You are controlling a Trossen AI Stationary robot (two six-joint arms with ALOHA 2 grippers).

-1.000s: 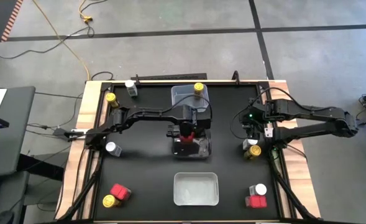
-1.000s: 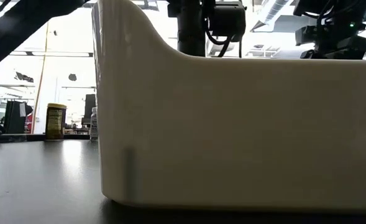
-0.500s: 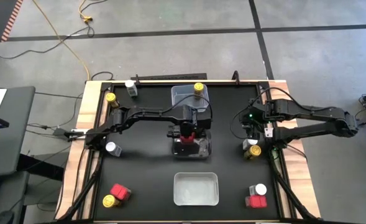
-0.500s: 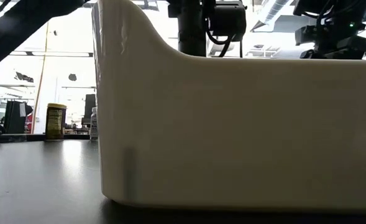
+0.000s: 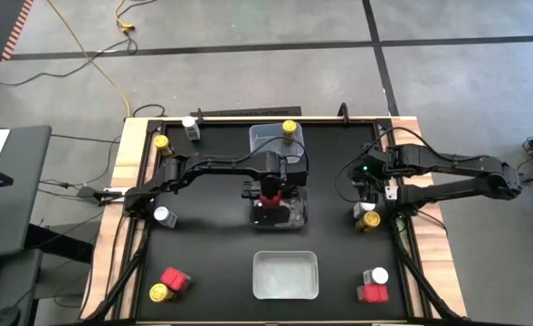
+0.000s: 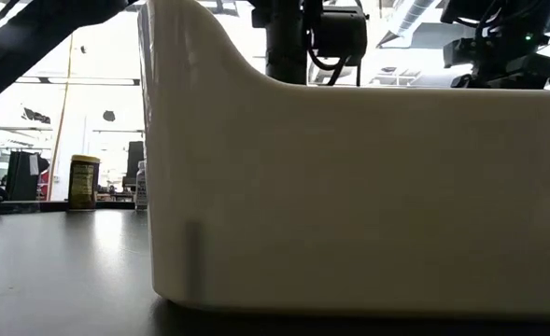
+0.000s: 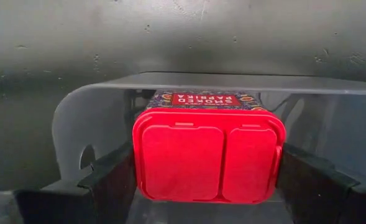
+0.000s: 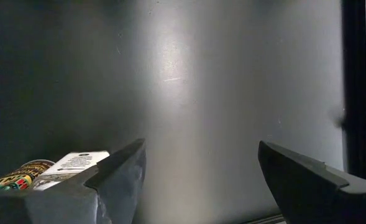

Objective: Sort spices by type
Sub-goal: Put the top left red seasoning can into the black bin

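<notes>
The left claw point(image 5: 268, 200) hangs over the middle clear tub point(image 5: 295, 215) at the centre of the table point(image 5: 212, 254), pinching a red tin point(image 7: 208, 154) between its two dark fingers point(image 7: 111, 180), one pressed against each side of the tin. In the left wrist view the tin's double-flap red lid faces the camera, and the tub's curved clear wall shows just behind and around it, so the tin sits at the tub's mouth. The right claw point(image 5: 367, 210) is over the table's right side with its fingers point(image 8: 114, 171) spread apart and nothing between them; a yellow-capped jar point(image 5: 371, 219) lies just beside it, and the right wrist view catches a labelled jar at the edge, outside one finger rather than in the gap. Another clear tub point(image 5: 268, 138) stands at the far edge with a yellow-capped jar point(image 5: 290, 129) at its corner, and a third tub point(image 5: 285, 274) sits near the front edge. Other spices are scattered: a white-capped jar point(image 5: 163, 215) at the left, a red tin point(image 5: 175, 279) and yellow cap at the front left, and a white-capped jar point(image 5: 378, 276) touching a red tin point(image 5: 372, 292) at the front right.
</notes>
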